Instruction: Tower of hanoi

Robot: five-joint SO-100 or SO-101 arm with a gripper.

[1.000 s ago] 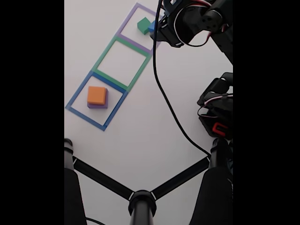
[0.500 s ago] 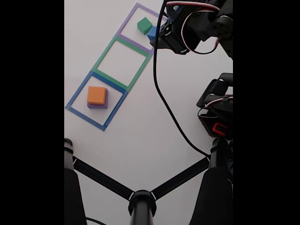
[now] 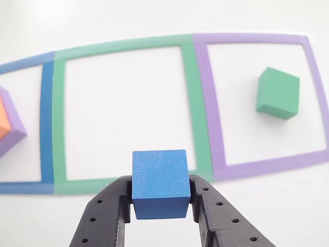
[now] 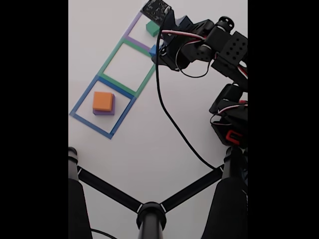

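Observation:
My black gripper (image 3: pixel 160 187) is shut on the small blue cube (image 3: pixel 159 177), holding it above the near edge of the green tape outline (image 3: pixel 59 103). In the fixed view the gripper (image 4: pixel 156 52) and blue cube (image 4: pixel 153 49) hang at the corner where the green and purple outlines meet. The green block (image 3: pixel 278 92) (image 4: pixel 151 28) lies alone inside the purple tape outline (image 3: pixel 211 103). The orange block (image 4: pixel 103 100) sits on the flat purple block (image 4: pixel 104 112) inside the blue tape outline (image 4: pixel 82 99). At the left edge of the other view the orange block (image 3: pixel 4 121) and purple block (image 3: pixel 15 135) show partly.
A black cable (image 4: pixel 172 119) trails from the arm across the white table. The arm's base (image 4: pixel 232 124) stands at the right. Black tripod legs (image 4: pixel 149 206) cross the bottom of the fixed view.
The arm swung left and down in the fixed view, carrying the blue cube from beside the green block in the purple outline towards the green outline.

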